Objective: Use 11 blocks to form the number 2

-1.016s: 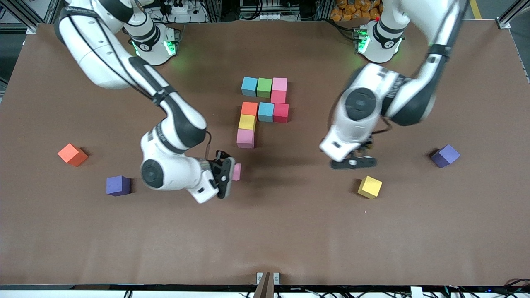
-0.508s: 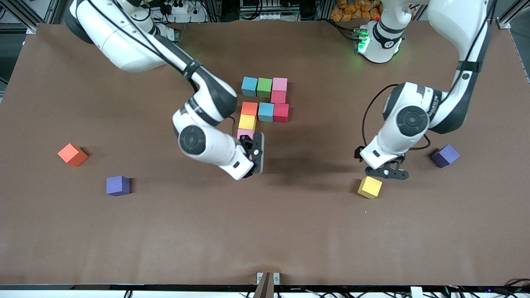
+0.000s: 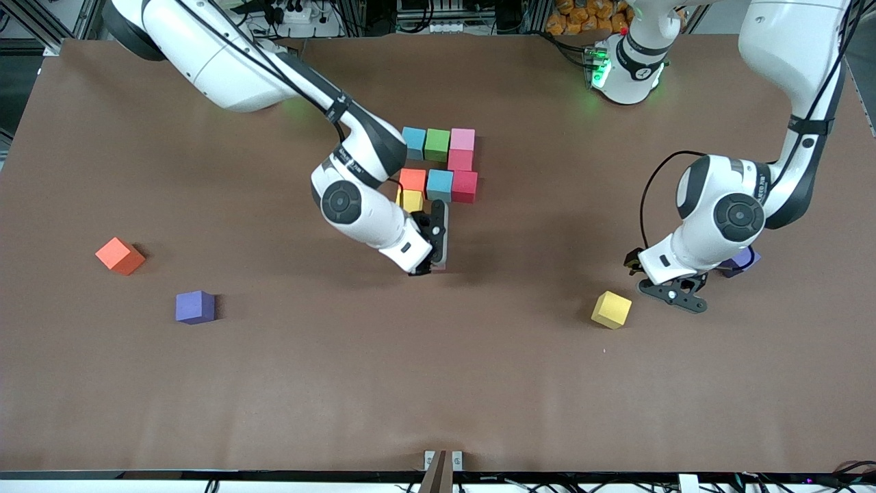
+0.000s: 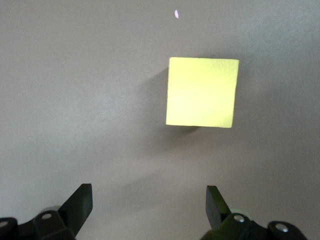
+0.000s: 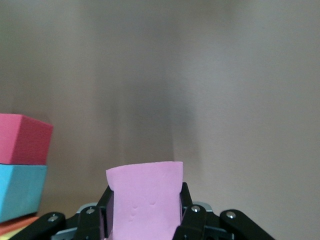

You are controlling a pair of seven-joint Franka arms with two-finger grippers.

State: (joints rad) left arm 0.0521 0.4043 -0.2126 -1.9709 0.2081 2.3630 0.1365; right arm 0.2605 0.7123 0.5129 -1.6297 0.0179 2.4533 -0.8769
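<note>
Several blocks lie together mid-table: light blue [image 3: 413, 142], green [image 3: 436, 144] and pink [image 3: 462, 139] in a row, red [image 3: 460, 160] beneath, then orange [image 3: 412, 179], light blue [image 3: 439, 184], red [image 3: 465, 186] and yellow [image 3: 411, 200]. My right gripper [image 3: 436, 248] hovers at the camera-side end of this group, shut on a pink block [image 5: 145, 200]; the arm hides what lies under it. The red [image 5: 22, 137] and light blue [image 5: 20, 190] blocks show beside the held one. My left gripper [image 3: 674, 293] is open, well above the table beside a loose yellow block [image 3: 611, 309], which lies ahead of the empty jaws [image 4: 201, 91].
An orange cube [image 3: 120, 255] and a purple cube [image 3: 195, 306] lie toward the right arm's end of the table. Another purple cube [image 3: 742, 261] is partly covered by the left arm's wrist. Bare brown table stretches toward the camera.
The right arm carried the pink block from open table up to the camera-side end of the block group. The left gripper swung past the yellow block toward the purple cube, staying open.
</note>
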